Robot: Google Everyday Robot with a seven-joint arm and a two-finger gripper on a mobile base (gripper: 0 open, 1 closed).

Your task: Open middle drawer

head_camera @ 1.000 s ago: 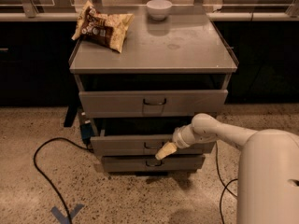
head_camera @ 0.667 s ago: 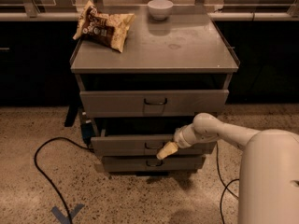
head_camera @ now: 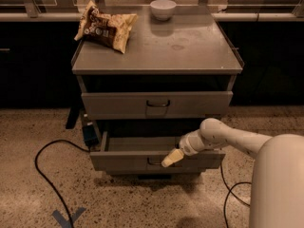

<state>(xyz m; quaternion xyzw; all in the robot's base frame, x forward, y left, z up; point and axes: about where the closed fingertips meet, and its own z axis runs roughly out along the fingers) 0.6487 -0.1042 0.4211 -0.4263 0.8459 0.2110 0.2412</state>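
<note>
The grey metal cabinet has its middle drawer pulled out toward me, and its shallow grey tray shows from above. The drawer's small dark wire handle sits at the centre of the low front panel. My gripper, cream-tipped on a white arm reaching in from the right, is at the front panel just right of the handle. The top drawer above is shut. The bottom drawer is hidden under the open one.
A chip bag and a white bowl lie on the cabinet top. A black cable loops over the speckled floor at the left, near a blue plug box. Blue tape marks the floor.
The middle drawer has come further out of the cabinet, with my gripper staying at its front. Its tray now shows, and the bottom drawer front is covered.
</note>
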